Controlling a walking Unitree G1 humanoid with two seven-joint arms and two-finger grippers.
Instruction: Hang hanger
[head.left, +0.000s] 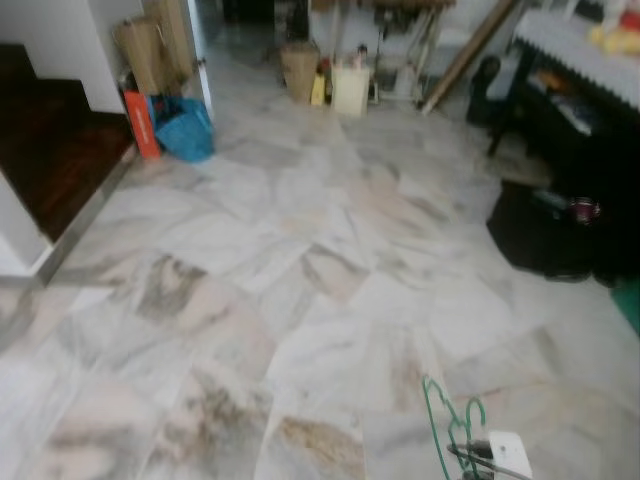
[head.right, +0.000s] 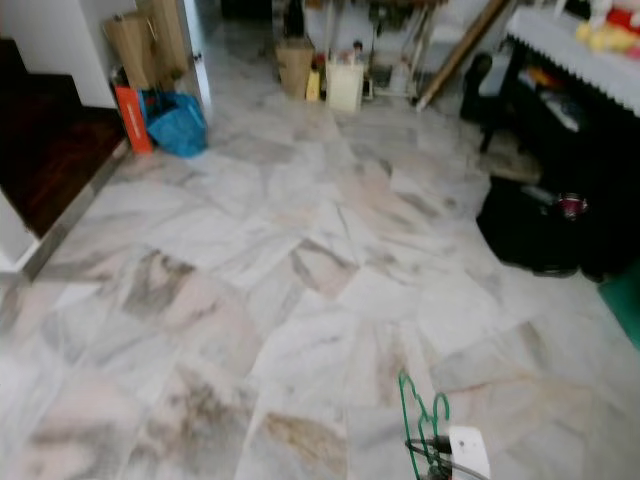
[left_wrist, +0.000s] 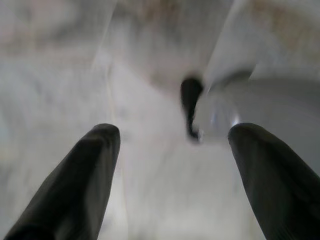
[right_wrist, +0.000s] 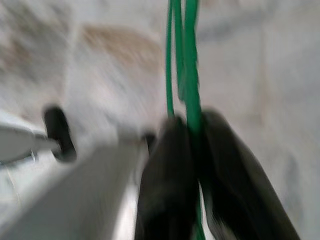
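Note:
A thin green wire hanger (head.left: 447, 422) rises at the bottom right of the eye views, low over the marble floor. My right gripper (right_wrist: 192, 145) is shut on the green hanger (right_wrist: 184, 60), whose wires run up between the two black fingers (right_wrist: 167, 180). A white part of the right arm (head.left: 510, 453) sits beside the hanger (head.right: 420, 420). My left gripper (left_wrist: 172, 150) hangs open above the pale floor, its black fingers (left_wrist: 75, 185) wide apart with nothing between them.
Marble tiled floor (head.left: 300, 260) stretches ahead. A dark wooden step (head.left: 50, 150) is at the left, a blue bag (head.left: 185, 128) and orange box (head.left: 141, 122) beside it. Bins and a basket (head.left: 300, 68) stand at the far end. A black table (head.left: 570, 110) and black bag (head.left: 535, 230) lie right.

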